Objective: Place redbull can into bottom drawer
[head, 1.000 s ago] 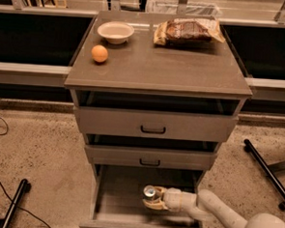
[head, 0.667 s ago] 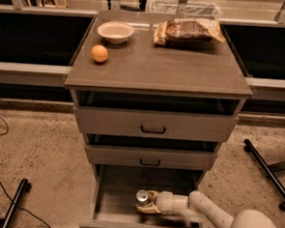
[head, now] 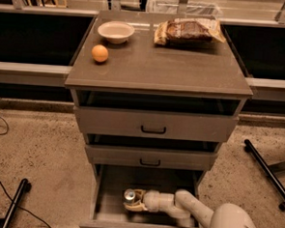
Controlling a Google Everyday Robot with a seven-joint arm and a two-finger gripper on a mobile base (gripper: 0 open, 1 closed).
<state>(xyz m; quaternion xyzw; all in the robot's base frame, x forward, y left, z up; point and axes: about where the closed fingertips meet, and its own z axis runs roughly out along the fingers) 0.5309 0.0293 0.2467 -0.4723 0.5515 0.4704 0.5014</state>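
Now, jaws gripping redbull can (head: 129, 196), bottom drawer (head: 109, 204)

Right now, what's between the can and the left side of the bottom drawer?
Nothing but bare drawer floor, seen in the camera view. The redbull can is held by the gripper, inside the bottom drawer.

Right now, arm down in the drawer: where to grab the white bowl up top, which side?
Grip the bowl by its near rim, coming down from above: it sits upright, shallow and open, so one finger fits inside. The orange lies apart, nearer the camera. The gripper is in the bottom drawer, shut on the redbull can.
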